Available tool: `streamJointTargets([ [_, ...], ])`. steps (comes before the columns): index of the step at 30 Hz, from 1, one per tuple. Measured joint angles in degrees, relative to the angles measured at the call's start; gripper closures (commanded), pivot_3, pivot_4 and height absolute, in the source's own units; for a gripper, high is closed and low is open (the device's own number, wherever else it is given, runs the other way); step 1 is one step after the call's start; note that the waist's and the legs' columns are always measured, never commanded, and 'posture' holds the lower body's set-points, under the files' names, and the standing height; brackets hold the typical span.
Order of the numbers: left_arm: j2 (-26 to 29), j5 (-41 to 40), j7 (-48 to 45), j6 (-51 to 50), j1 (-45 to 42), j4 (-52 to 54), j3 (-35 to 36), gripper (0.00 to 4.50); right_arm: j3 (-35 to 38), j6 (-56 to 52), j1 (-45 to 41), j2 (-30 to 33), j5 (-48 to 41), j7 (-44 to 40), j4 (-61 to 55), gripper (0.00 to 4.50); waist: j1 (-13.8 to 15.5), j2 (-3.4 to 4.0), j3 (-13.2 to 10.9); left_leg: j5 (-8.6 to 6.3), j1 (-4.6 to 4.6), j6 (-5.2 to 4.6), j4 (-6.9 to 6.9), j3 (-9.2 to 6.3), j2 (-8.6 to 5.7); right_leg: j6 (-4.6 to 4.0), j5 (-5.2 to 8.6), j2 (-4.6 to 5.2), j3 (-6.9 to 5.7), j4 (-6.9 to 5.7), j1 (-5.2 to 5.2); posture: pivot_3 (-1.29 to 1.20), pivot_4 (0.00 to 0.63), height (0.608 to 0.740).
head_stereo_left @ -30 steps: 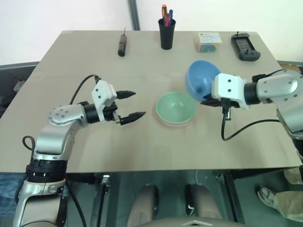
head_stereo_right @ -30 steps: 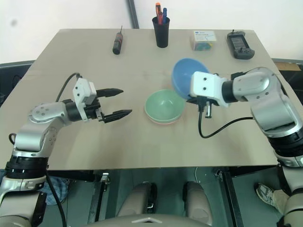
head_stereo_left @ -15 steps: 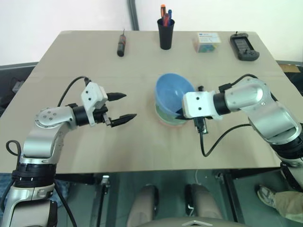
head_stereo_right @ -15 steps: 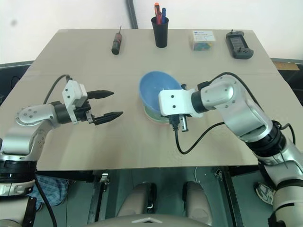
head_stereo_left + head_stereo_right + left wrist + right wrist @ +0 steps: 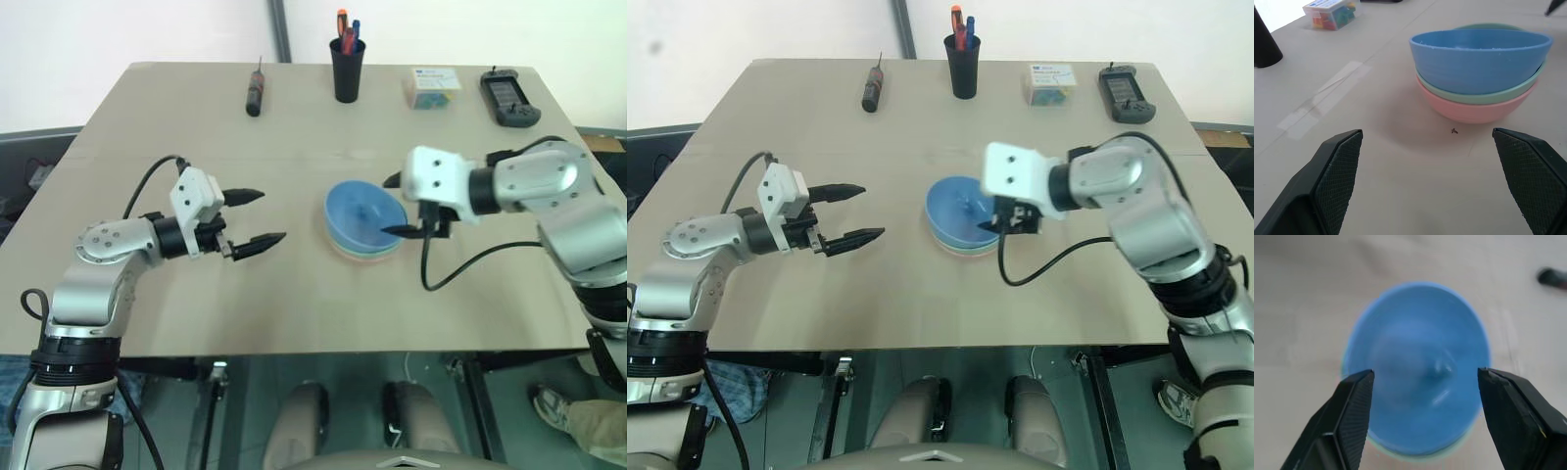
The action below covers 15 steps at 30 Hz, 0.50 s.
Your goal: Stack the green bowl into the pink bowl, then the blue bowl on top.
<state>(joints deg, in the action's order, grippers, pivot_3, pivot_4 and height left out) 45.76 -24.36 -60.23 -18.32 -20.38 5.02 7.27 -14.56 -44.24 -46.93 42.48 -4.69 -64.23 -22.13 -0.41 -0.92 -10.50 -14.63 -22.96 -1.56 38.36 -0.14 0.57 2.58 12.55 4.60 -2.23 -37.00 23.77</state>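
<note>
Bowls sit nested mid-table — blue bowl (image 5: 1480, 58) on top, green bowl (image 5: 1484, 94) under it, pink bowl (image 5: 1475, 110) at the bottom, resting on the table (image 5: 294, 294). Right gripper (image 5: 400, 207) hangs just beside the stack's right edge, fingers spread and holding nothing. Left gripper (image 5: 254, 217) hovers well to the left — also wide open, empty.

No readable text, label or number on anything in view.
</note>
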Motion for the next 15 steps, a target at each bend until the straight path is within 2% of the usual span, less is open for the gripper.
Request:
streamJointTargets([
  [1,-0.06,0.0,0.7,-0.16,0.07,0.93,0.0,0.0,4.5,-2.04,3.47,0.51,-2.48,0.95,-0.44,0.9,0.01,0.0,0.0,0.0,0.0,0.0,-0.01,0.0,0.0,0.0,0.0,0.0,0.0,0.0,0.0,0.0,0.15,0.74],
  [2,-0.06,0.0,0.72,-0.16,0.09,0.95,0.01,0.0,4.63,-2.1,3.61,0.55,-2.54,0.98,-0.44,0.9,0.0,0.0,0.0,0.0,0.0,0.0,-0.01,0.01,0.0,0.0,0.0,0.0,0.0,-0.01,0.0,0.0,0.15,0.74],
  [8,-1.23,0.19,4.01,-0.4,3.3,3.37,0.1,0.0,21.62,-1.05,18.56,2.15,-10.7,2.25,-1.1,0.9,0.12,-0.01,0.01,0.0,0.03,-0.01,-0.02,0.02,0.01,0.0,0.0,0.01,0.02,0.01,-0.03,0.0,0.15,0.74],
  [12,-1.82,0.52,5.87,-0.8,5.64,5.7,0.03,0.0,30.01,5.11,29.59,2.54,-14.04,1.89,-0.17,0.9,0.2,-0.05,0.03,0.0,0.11,-0.01,-0.03,0.0,0.03,0.0,0.0,-0.01,0.01,0.0,-0.11,0.0,0.15,0.74],
  [15,-2.57,0.53,7.24,-1.37,7.74,7.11,0.16,0.0,33.37,10.2,37.53,0.61,-16.45,0.78,0.73,0.9,0.24,-0.02,0.01,0.0,0.13,-0.01,-0.03,0.04,0.03,0.0,0.0,-0.01,0.06,-0.02,-0.1,0.0,0.15,0.74],
])
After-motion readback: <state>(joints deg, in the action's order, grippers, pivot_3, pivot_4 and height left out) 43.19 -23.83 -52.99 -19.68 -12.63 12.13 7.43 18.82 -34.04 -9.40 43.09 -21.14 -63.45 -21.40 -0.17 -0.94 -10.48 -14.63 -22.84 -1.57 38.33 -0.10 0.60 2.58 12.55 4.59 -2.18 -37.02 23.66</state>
